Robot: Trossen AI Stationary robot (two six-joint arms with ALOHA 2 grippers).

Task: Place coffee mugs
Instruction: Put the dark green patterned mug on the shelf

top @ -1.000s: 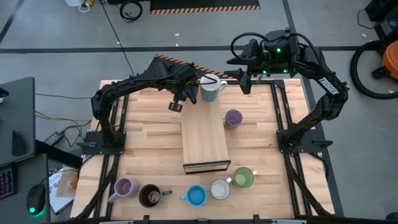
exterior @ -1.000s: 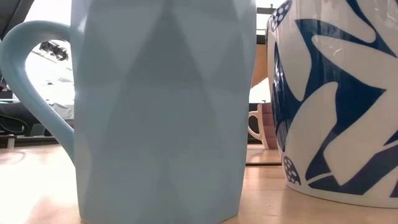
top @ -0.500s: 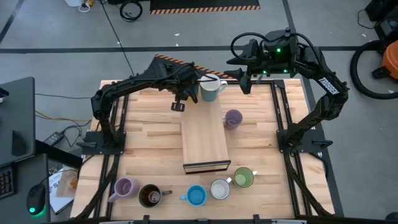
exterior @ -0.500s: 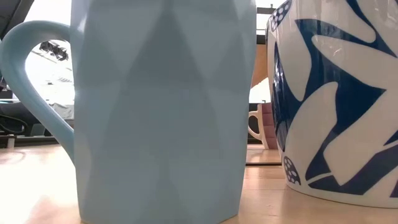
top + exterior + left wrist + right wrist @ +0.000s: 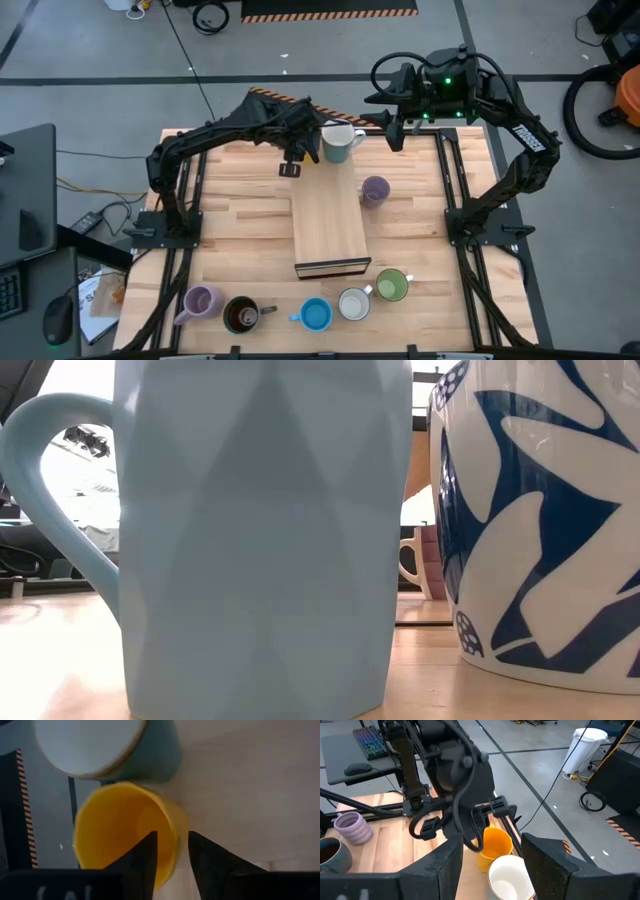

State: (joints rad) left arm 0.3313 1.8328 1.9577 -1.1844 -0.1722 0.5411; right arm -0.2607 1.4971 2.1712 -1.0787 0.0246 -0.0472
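Over the last second the left hand (image 5: 172,835) has crept toward the counter's (image 5: 230,220) far edge, and its fingers now stand apart astride the orange mug's (image 5: 120,830) wall, one inside and one outside (no longer visibly pinched). That mug sits just beside the pale teal mug (image 5: 340,142), and the left hand is opening to let it go. The right hand (image 5: 395,130) waits nearby, fingers apart.
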